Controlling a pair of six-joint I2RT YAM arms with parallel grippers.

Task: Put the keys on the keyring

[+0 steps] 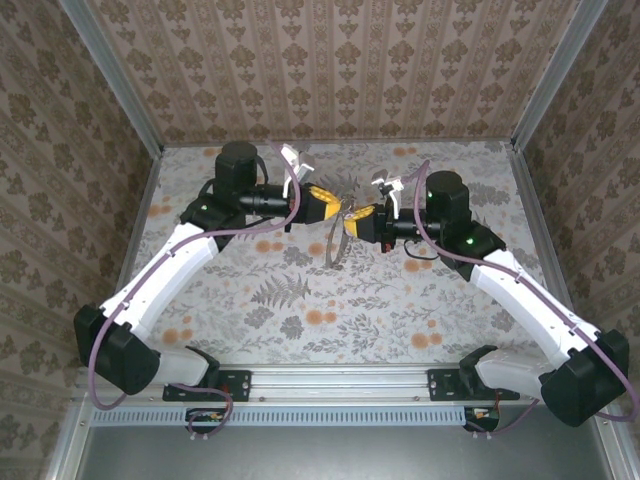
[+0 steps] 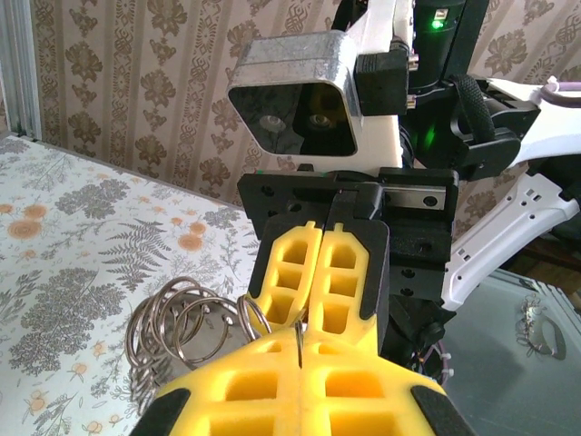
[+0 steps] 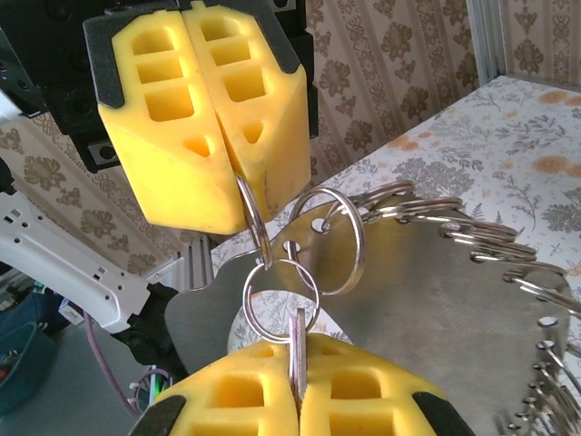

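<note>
- Where the two arms meet over the middle of the table (image 1: 300, 320), the top view sets the left gripper (image 1: 330, 205) and the right gripper (image 1: 352, 220) tip to tip, almost touching. Neither is the nearer, since the work hangs between them. A silvery metal plate (image 1: 335, 248) dangles just below the tips. At this range the jaws are too small to read.
- From the left wrist, the left gripper's pads (image 2: 245, 391) are pressed together on a thin metal edge standing upright in their seam. This is the keyring (image 2: 299, 343), seen edge-on. The right gripper faces it from just above, its own fingers also together. A bunch of rings (image 2: 177, 322) hangs off to the left, partly cut off behind the near finger.
- From the right wrist, the left gripper's jaws pinch the top of the keyring, which hangs nearly edge-on from their tips.
- At the bottom of that view, the right gripper's jaws clamp a thin flat strip. It is probably a key (image 3: 297, 350), though edge-on it could be another ring.
- The strip's long axis runs straight out of the right jaws. The keyring lies directly above it, near, and is linked through a small ring (image 3: 281, 295).
- I cannot tell whether the key passes through that small ring or only stands behind it.
- The plate sits behind all of this. The rings in its rim holes run out of frame at the right.
</note>
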